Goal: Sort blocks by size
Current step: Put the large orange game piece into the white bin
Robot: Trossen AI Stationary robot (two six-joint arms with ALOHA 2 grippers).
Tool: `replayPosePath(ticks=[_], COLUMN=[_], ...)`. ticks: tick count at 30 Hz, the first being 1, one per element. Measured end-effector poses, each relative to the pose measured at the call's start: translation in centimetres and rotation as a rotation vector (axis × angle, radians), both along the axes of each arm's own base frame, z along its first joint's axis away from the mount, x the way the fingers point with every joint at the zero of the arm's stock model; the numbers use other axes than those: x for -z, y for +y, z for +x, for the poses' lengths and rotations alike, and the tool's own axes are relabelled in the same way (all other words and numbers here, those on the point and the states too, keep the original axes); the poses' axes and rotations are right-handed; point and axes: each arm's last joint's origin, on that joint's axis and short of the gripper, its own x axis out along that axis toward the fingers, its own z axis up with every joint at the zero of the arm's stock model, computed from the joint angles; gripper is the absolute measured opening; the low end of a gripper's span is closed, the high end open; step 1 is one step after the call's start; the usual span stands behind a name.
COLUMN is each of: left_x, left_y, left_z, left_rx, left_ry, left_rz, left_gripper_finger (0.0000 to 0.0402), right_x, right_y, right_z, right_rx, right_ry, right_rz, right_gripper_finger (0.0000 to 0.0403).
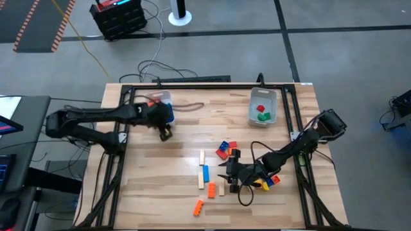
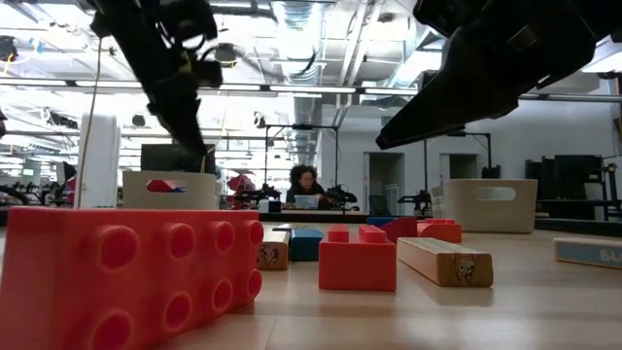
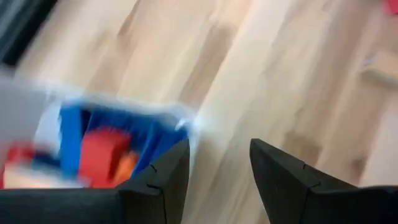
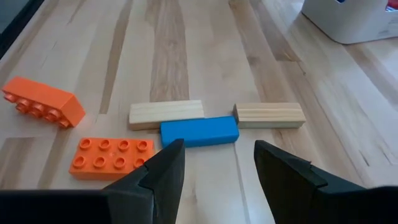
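Because your right gripper (image 4: 214, 174) has its fingers spread with nothing between them, pointed down at the blue bar (image 4: 199, 131), you look set up for a pick there. That bar lies flat on the wood, a smooth long slab between two tan bars (image 4: 166, 114), nearly end to end with them, so the fingers must straddle its narrow width without nudging the neighbours. Two orange bricks (image 4: 112, 156) sit beside them, studded on top and glossy (one lies flat, the other tipped on its side).

From above, the rest of the blocks are loose near mid-table by that gripper (image 1: 232, 181): red and blue ones (image 1: 225, 149) just behind it, yellow beside the arm.

Your left gripper (image 3: 214, 180) is also open and empty, right by the left bin (image 3: 93, 146), which already holds red, orange and blue pieces; it is blurred, so I can't tell their shapes. The right bin (image 1: 253, 106) has red and green short bricks (image 1: 262, 113), so long bars probably belong on the left.
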Motion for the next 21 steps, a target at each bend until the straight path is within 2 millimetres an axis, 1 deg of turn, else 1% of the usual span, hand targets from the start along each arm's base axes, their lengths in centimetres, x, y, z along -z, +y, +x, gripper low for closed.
replayPosePath(ticks=[4,7,10,14,18,21], left_x=[-0.4,-0.4,-0.5,-0.5,-0.5,-0.5], left_y=[-2.9,-5.5,-7.9,-10.2,-12.4,-13.2], left_z=[1.1,1.5,1.4,1.1,0.6,0.2], left_rx=[0.146,0.231,0.271,0.257,0.276,0.258], left_ry=[-0.042,-0.083,-0.102,-0.127,-0.15,-0.153], left_rz=[0.06,0.003,-0.04,-0.08,-0.128,-0.096], left_gripper_finger=[0.0164,0.0164,0.0164,0.0164,0.0164,0.0164], right_x=[0.0,0.0,-0.7,-1.9,-2.5,-2.7], right_y=[-0.1,0.2,1.6,3.7,5.5,7.0], right_z=[0.1,0.1,-0.1,0.3,2.2,4.2], right_rx=[0.007,-0.064,-0.176,-0.296,-0.39,-0.47], right_ry=[-0.001,0.009,-0.013,-0.006,0.082,0.137], right_rz=[0.005,0.032,0.058,0.048,0.018,-0.037], right_gripper_finger=[0.0221,0.0221,0.0221,0.0221,0.0221,0.0221])
